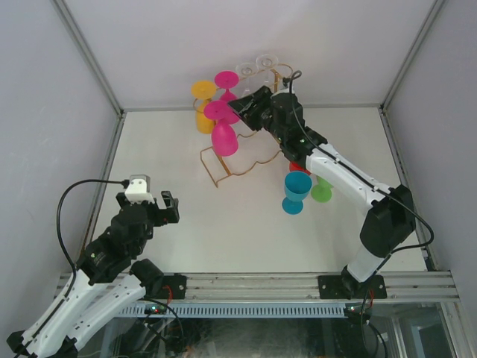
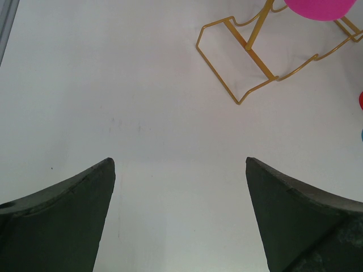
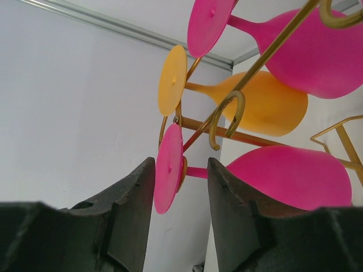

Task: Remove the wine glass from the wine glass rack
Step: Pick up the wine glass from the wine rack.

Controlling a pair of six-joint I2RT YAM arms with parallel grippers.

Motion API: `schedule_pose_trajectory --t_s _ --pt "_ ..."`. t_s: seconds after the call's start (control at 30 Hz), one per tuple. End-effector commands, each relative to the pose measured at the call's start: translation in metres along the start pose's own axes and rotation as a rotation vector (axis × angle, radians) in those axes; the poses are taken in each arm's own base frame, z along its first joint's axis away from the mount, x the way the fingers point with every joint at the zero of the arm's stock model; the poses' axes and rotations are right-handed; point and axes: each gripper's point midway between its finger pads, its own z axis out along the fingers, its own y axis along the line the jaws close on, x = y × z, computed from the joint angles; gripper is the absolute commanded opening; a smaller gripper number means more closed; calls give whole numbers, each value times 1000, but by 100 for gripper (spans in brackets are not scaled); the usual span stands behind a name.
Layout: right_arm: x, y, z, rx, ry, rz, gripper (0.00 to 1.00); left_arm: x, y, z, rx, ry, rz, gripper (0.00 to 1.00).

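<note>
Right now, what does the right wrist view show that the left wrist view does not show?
Only right wrist: the right gripper, jaws apart around the foot of a pink glass; an orange glass; a curled rail loop. Only left wrist: the open left gripper over the table; the rack's wavy base. Both: the gold wine glass rack and a pink bowl.

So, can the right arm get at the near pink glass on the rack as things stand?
Probably yes. The right pincer stands open with a finger on each side of the foot of the pink glass, and nothing lies between. Only a rail of the rack runs close by.
</note>
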Motion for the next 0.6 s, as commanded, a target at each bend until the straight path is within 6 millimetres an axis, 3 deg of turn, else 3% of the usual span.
schedule_pose_trajectory --t_s 0.0,0.57 --pt "-6 20 1 -68 -8 22 40 -8 -2 0 6 -23 -18 100" --pt "3 23 4 -85 47 -2 32 -8 -3 0 9 -21 -14 100"
